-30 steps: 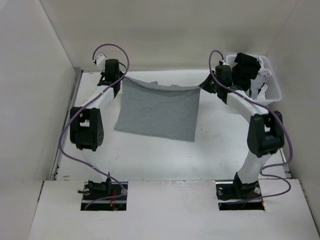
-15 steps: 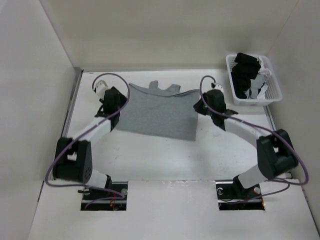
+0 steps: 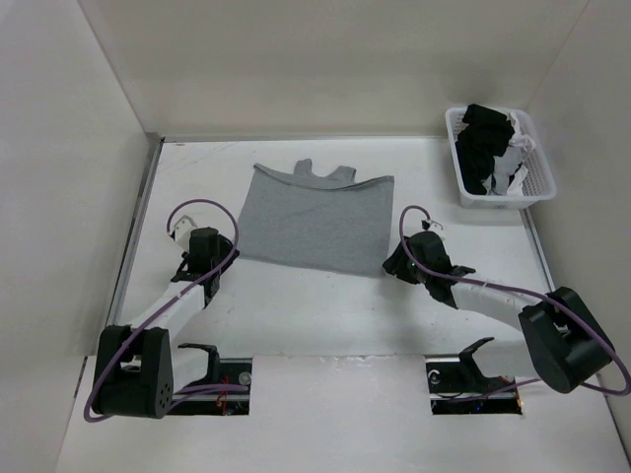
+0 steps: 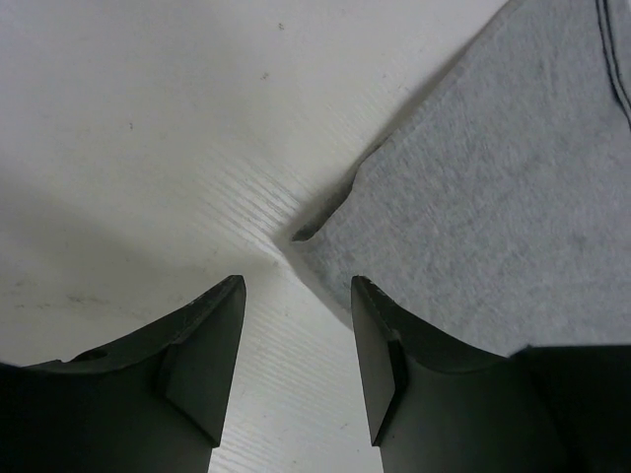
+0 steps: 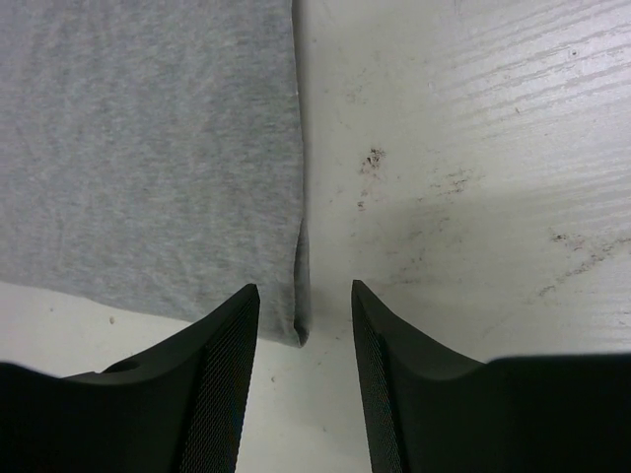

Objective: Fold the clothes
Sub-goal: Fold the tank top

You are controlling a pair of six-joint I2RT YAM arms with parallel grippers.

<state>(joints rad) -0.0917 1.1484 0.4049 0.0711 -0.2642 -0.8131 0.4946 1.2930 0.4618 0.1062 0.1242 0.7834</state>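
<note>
The clothes (image 3: 315, 222), a heather-grey tank top, lie flat on the white table (image 3: 296, 305), folded over, with the straps and neckline showing at the far edge. My left gripper (image 3: 212, 258) is low at the near left corner of the top. In the left wrist view the gripper (image 4: 296, 281) is open and empty, and the grey corner (image 4: 473, 197) lies just ahead and to its right. My right gripper (image 3: 392, 268) is at the near right corner. It too is open and empty (image 5: 304, 288), with the folded corner of the top (image 5: 148, 148) between and just beyond its fingertips.
A white basket (image 3: 540, 193) stands at the back right, holding black garments (image 3: 483, 148) and white cloth. White walls enclose the table on the left, back and right. The arm bases sit at the near edge.
Both grippers have let go of the tank top's far edge, opened, and pulled back to its near corners. The top now lies flat, folded.
</note>
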